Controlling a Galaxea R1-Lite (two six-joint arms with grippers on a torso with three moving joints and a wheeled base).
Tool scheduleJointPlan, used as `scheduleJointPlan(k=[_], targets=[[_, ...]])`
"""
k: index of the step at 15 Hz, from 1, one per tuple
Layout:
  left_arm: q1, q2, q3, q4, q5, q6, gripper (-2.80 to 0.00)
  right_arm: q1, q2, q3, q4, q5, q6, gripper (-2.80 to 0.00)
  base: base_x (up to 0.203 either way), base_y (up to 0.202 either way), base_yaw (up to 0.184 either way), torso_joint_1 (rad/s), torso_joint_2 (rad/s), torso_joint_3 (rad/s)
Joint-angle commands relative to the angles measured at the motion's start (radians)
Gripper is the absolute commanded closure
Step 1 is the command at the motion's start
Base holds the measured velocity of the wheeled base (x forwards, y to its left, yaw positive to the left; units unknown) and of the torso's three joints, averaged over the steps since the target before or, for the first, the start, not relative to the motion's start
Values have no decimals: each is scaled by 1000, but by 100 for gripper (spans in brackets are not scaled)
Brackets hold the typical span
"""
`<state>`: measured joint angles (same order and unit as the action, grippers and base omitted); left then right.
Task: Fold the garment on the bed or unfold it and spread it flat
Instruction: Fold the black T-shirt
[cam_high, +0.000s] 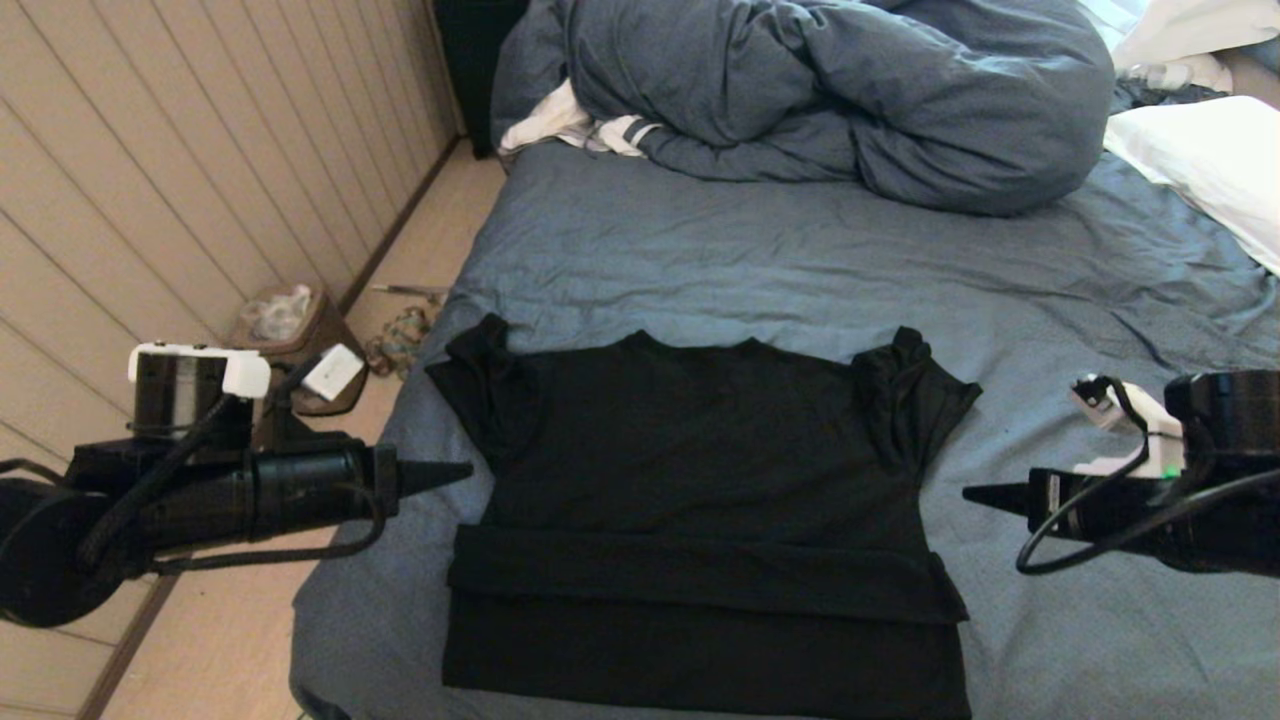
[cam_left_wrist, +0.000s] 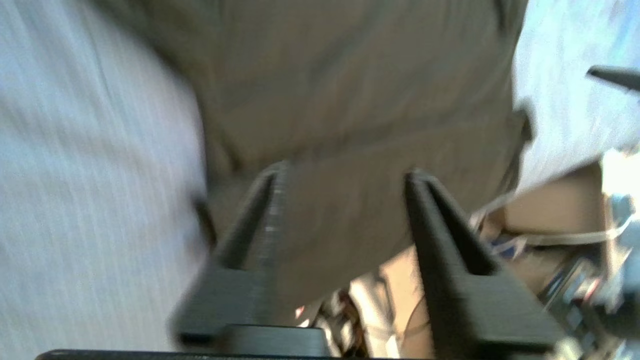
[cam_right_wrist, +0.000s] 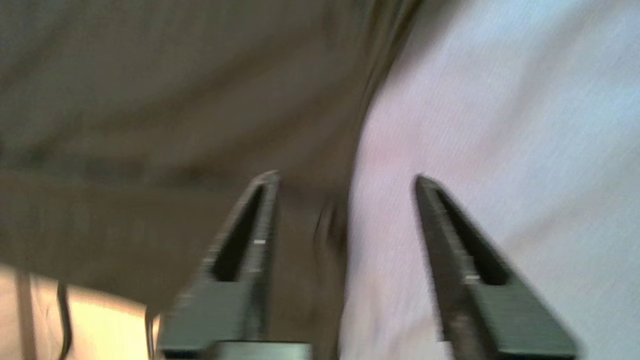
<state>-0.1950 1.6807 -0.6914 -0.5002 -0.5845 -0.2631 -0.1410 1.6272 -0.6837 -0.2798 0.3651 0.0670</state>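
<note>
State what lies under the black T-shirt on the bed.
The black T-shirt lies flat on the bed's blue-grey sheet, its hem folded up. The sheet directly beneath it is covered, so unseen.

The garment (cam_high: 700, 500) reaches the head view's lower edge only at its right end, so most of its near edge is seen, and no white text shows on it. Both wrist views are smeared: cloth and bed (cam_high: 700, 250) sheet read only as dull patches there. The right arm is cut by the picture's right edge. The clutter on the floor (cam_high: 400, 340) beside the bed is too small to name.
</note>
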Motion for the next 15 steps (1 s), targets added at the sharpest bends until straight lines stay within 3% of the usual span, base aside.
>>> scheduleJointPlan(k=[1, 4, 7, 8, 15], targets=[[5, 36, -115, 34, -4, -31, 0, -17, 86, -112, 20, 2, 4, 0, 0, 0, 0, 0, 0, 0], [6, 126, -259, 88, -3, -108, 0, -58, 243, -266, 42, -3, 10, 0, 0, 0, 0, 0, 0, 0], [6, 145, -263, 94, -3, -134, 0, -134, 334, -362, 47, -9, 10, 0, 0, 0, 0, 0, 0, 0], [6, 141, -261, 92, -3, -136, 0, -151, 359, -387, 47, -11, 9, -280, 0, 0, 0, 0, 0, 0], [6, 123, -246, 92, -6, -139, 0, -153, 456, -530, 48, -11, 19, -280, 0, 0, 0, 0, 0, 0]])
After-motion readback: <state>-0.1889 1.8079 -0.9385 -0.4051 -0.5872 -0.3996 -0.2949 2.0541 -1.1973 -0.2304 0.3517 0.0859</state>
